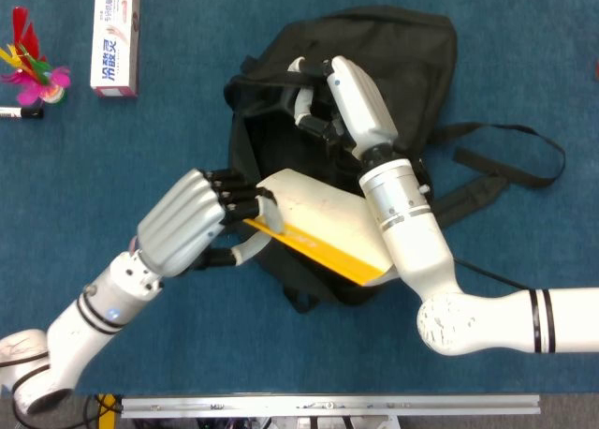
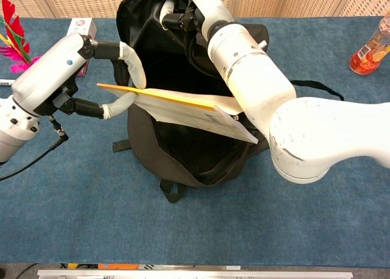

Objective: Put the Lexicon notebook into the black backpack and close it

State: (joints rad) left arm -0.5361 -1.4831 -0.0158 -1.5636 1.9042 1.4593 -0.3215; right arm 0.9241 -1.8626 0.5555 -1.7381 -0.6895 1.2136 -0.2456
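The left hand (image 1: 192, 225) pinches the near edge of the Lexicon notebook (image 1: 323, 225), keeping it nearly flat, far corner dipped, over the mouth of the black backpack (image 2: 183, 151), probably to slide it in edgewise. The right hand (image 1: 342, 96) has its fingers hooked on the backpack's far rim, holding the limp fabric up so the opening gapes. The notebook is thin and stiff, cream on top with a yellow strip along one edge. The backpack is soft, dark cloth, slumped on the blue felt-like bench (image 1: 524, 54).
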